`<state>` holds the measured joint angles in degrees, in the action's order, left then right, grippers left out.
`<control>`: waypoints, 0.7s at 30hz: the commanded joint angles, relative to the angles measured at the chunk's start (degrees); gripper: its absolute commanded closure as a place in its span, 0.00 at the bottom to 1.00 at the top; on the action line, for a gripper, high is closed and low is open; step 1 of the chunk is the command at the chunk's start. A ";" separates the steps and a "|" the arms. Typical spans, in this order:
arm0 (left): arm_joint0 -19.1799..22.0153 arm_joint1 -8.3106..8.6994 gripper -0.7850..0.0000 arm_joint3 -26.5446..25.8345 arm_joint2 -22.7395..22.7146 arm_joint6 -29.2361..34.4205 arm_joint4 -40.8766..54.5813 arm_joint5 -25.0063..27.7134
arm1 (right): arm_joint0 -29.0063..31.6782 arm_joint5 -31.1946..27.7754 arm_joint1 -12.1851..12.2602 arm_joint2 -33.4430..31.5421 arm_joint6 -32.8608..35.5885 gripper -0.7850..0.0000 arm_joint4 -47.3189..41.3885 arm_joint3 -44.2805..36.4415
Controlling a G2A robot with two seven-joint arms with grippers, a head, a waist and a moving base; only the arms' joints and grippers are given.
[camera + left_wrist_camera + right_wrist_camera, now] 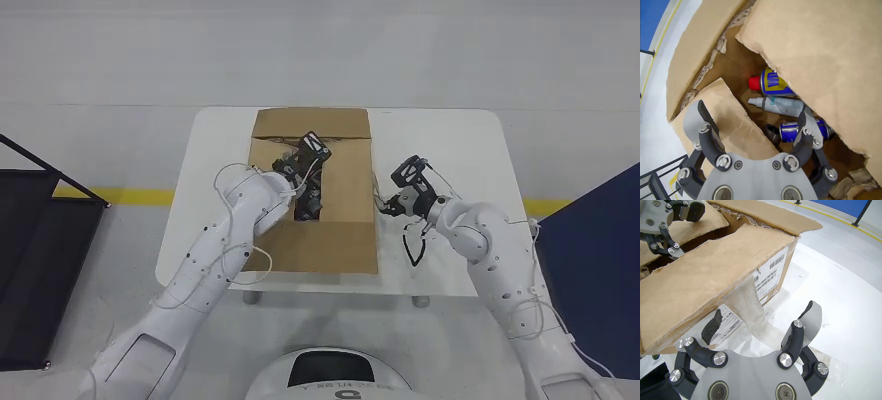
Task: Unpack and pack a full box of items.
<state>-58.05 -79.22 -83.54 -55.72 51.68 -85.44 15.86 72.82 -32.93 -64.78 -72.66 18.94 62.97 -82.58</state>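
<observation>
From above, the brown cardboard box point(325, 240) sits on the white table point(460, 150) with its flaps open. The left gripper point(306, 185) is over the gap in the box, and the right gripper point(400, 195) is just beside the box's right wall. The left wrist view shows the left gripper point(751, 108) wide open and holding nothing. Down in the box lie a blue and yellow can point(772, 81) with a red cap, a white bottle point(781, 106) and a blue can point(789, 130). In the right wrist view the right gripper point(762, 311) is also wide open, with nothing in it. It is over the table point(829, 291), near the box point(706, 275) wall, where a pale strip point(751, 306) hangs down.
</observation>
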 commanded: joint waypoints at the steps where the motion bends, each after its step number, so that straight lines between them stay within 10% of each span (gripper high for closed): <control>1: 0.48 -0.23 0.00 0.85 0.59 -0.23 0.56 -0.12 | 0.01 0.15 0.03 -0.04 0.02 0.00 -0.03 -0.07; 21: -2.71 0.66 0.00 -5.02 -4.76 -10.33 11.46 6.57 | 0.69 -0.06 0.37 0.21 -0.94 0.00 0.17 -0.38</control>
<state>-60.38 -78.65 -88.06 -60.25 42.29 -74.25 22.20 73.51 -32.94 -64.41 -72.52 18.03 63.10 -82.95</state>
